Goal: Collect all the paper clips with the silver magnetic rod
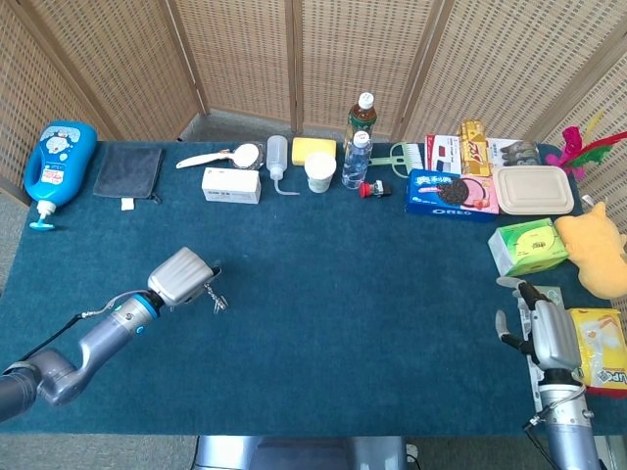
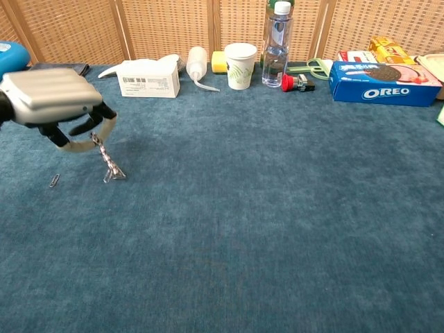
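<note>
The left hand hovered over the left part of the blue table, its fingers curled around the silver magnetic rod, which slanted down and to the right from the grip. A small bunch of paper clips clung to the rod's lower tip, at or just above the cloth; whether they touched it could not be told. One loose paper clip lay flat on the cloth to the left of the rod tip, apart from it and nearer the table's left edge.

A wide stretch of bare cloth ran from the rod rightward across the middle and the near side of the table. The far edge was lined with goods: a white box, a squeeze bottle tipped on its side, a paper cup standing upright with its inside hidden, a clear water bottle capped and upright, and an Oreo box further right. A closed lunch box sat near the far right corner; its contents did not show.

The right hand rested by the near right edge, beside a yellow packet, holding nothing, fingers loosely parted.
</note>
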`<state>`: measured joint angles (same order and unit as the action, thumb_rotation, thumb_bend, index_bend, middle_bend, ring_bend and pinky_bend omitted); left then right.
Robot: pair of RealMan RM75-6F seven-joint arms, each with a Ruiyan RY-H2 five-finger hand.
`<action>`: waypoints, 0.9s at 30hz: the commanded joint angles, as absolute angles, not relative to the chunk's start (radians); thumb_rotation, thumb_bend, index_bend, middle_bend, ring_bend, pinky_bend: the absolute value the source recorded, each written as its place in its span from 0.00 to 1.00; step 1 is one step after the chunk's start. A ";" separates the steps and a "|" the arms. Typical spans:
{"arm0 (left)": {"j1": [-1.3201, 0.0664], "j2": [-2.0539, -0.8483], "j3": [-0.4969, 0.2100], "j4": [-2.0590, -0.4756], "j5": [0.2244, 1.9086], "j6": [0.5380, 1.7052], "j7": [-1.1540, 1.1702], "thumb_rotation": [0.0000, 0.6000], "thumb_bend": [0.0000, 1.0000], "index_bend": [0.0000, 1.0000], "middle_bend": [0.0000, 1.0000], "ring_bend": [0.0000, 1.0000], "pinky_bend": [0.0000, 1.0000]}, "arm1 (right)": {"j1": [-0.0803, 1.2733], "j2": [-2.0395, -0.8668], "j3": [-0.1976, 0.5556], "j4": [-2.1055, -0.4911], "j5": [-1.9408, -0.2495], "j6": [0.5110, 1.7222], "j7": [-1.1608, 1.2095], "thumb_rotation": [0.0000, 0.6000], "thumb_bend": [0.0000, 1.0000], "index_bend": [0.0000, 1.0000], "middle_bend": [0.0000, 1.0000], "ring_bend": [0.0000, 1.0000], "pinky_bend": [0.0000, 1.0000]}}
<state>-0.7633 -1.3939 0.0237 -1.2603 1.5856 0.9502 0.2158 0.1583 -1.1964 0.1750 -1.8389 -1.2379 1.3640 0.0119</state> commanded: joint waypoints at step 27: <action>-0.568 -1.153 0.076 -1.417 1.596 1.163 0.219 1.00 0.68 0.68 0.73 0.79 0.73 | 0.213 -1.228 0.175 -1.844 -1.254 1.312 -0.027 1.00 0.51 0.28 0.32 0.33 0.39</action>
